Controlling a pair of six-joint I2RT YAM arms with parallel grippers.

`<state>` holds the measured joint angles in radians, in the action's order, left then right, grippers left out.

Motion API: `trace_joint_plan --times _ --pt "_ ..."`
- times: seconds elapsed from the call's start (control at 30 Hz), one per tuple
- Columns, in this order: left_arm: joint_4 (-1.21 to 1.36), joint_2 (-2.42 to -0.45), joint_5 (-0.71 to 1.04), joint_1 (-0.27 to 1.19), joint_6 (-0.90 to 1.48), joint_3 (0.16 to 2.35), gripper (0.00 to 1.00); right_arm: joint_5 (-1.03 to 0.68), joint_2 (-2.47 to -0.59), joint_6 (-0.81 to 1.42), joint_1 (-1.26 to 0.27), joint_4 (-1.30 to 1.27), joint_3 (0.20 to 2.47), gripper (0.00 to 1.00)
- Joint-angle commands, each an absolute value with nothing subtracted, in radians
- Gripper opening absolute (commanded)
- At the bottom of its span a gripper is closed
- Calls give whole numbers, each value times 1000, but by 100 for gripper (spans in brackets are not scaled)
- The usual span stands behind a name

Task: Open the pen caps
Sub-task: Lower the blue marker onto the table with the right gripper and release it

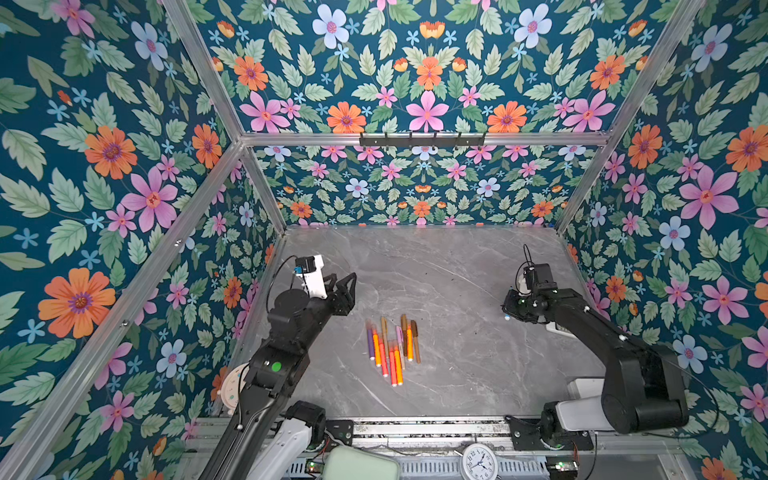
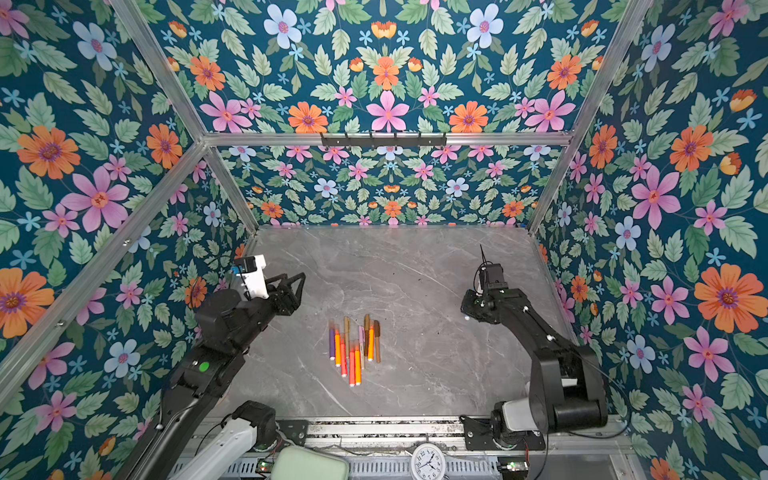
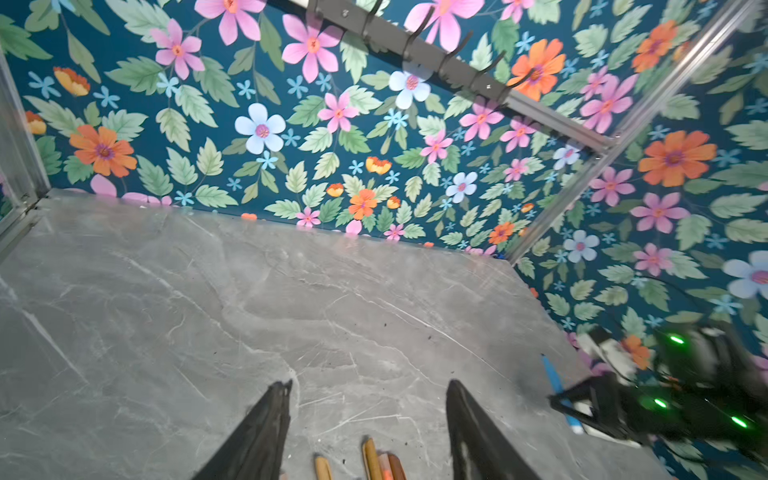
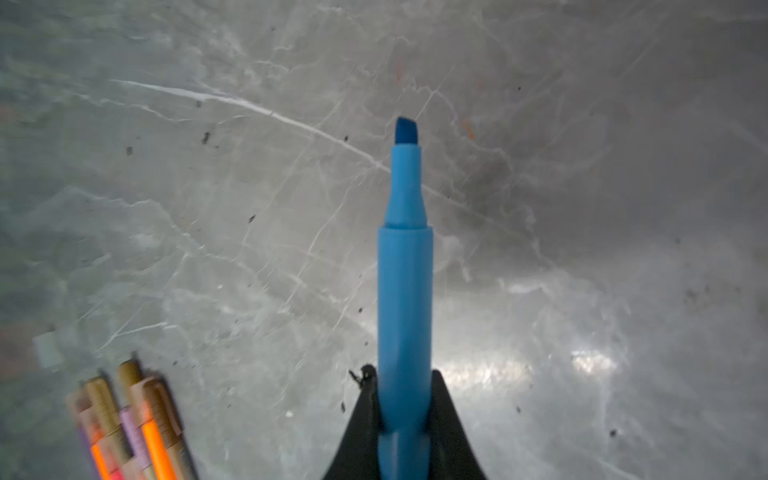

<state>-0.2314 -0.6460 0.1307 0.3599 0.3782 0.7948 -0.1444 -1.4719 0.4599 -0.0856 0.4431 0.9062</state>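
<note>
Right gripper (image 4: 403, 376) clamped on blue pen (image 4: 405, 270), which sticks straight out past the jaws (chisel tip bare). Left gripper (image 3: 370, 384) jaws apart, holding nothing, just behind-left of the other pens (image 1: 392, 349). Those lie side by side mid-table (image 1: 457, 266), bare marble all round. Right gripper nearer the right wall (image 1: 615, 299). Pens orange, purple, pink; caps (image 4: 156, 392) brown-gold where visible.
</note>
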Motion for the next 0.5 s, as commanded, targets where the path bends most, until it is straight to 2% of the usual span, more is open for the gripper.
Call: trace_joint_plan --times 0.0,0.07,0.23,0.47 --pt "-421 -584 201 359 333 821 60 -32 -1581 398 -87 468 980 0" --pt "-482 -526 174 359 308 815 60 -3 -1647 387 -87 474 1013 0" --pt "-449 -409 196 359 302 773 62 1 -1739 383 -86 491 1058 0" --pt "-465 -422 182 359 286 774 62 0 -1763 385 -87 517 1072 25"
